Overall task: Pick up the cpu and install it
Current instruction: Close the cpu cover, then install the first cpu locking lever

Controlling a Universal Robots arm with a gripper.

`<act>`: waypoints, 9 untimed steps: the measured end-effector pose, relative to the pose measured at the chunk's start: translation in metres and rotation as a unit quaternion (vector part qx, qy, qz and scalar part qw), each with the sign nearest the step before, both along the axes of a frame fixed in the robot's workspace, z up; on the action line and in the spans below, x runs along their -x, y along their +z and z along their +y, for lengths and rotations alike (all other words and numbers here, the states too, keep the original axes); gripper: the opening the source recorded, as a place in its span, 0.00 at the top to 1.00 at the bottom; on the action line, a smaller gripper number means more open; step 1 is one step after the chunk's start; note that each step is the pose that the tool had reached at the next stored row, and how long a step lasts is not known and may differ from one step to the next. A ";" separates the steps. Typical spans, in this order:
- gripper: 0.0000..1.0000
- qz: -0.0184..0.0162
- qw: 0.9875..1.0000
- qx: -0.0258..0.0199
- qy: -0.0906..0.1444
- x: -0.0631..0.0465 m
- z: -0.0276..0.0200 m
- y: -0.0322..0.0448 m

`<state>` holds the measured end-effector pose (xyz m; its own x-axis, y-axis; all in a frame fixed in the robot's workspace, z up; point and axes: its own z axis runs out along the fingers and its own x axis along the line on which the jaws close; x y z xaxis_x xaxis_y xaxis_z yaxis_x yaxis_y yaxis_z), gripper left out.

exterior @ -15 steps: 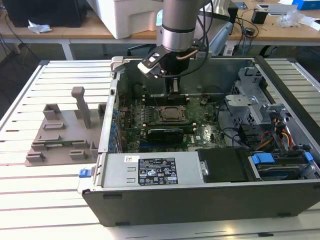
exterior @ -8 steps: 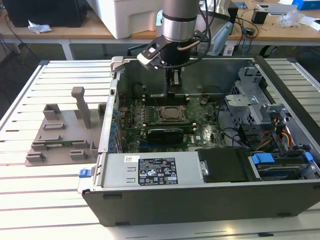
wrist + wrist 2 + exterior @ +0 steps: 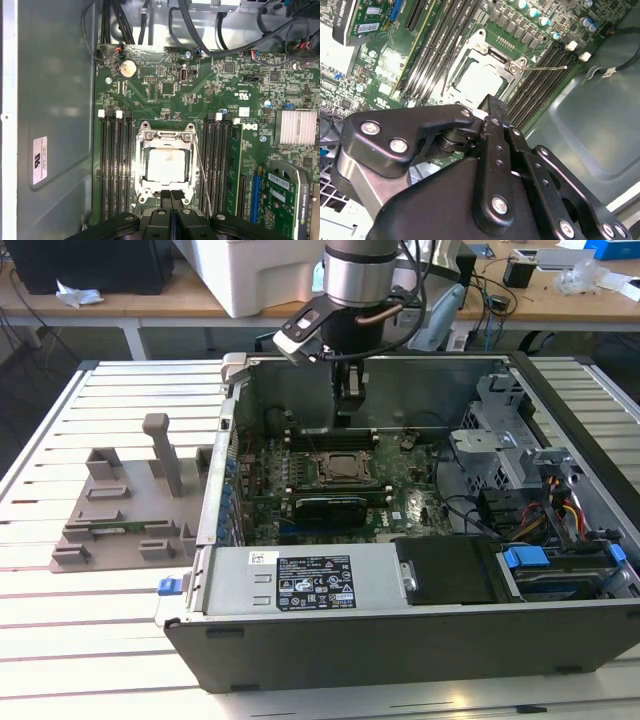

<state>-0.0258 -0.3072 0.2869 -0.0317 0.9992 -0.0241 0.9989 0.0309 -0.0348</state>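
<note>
Your gripper (image 3: 172, 197) hangs with jaws pressed together, and the cpu (image 3: 167, 165) lies in its socket (image 3: 145, 138) just beyond their tips.

Exterior view: high, distant, angled into computer case (image 3: 400, 645). Both wrist views: close behind fingers (image 3: 176, 200), facing shared socket (image 3: 165, 136) just beyond them.

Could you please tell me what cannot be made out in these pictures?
The cpu: whether it is fully seated; the first wrist view looks straight down on it.
The socket: one edge hidden behind the gripper, first wrist view.
The case: one end cut off by the exterior view's right edge.
</note>
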 end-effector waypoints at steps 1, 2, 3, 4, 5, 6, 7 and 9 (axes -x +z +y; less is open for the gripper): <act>0.89 0.000 1.000 0.000 0.000 0.000 0.0000 0.0001; 0.89 0.000 1.000 0.000 0.000 0.000 0.0000 0.0001; 0.89 0.000 1.000 0.000 0.000 0.000 0.0000 0.0002; 0.89 0.000 1.000 0.000 0.000 0.000 0.0000 0.0003; 0.89 0.000 1.000 0.000 0.000 0.000 0.0000 0.0003; 0.89 0.000 1.000 0.000 0.000 0.000 0.0000 0.0003; 0.89 0.000 1.000 0.000 0.000 0.000 0.0000 0.0003; 0.89 0.000 1.000 0.000 0.002 0.000 0.0000 0.0003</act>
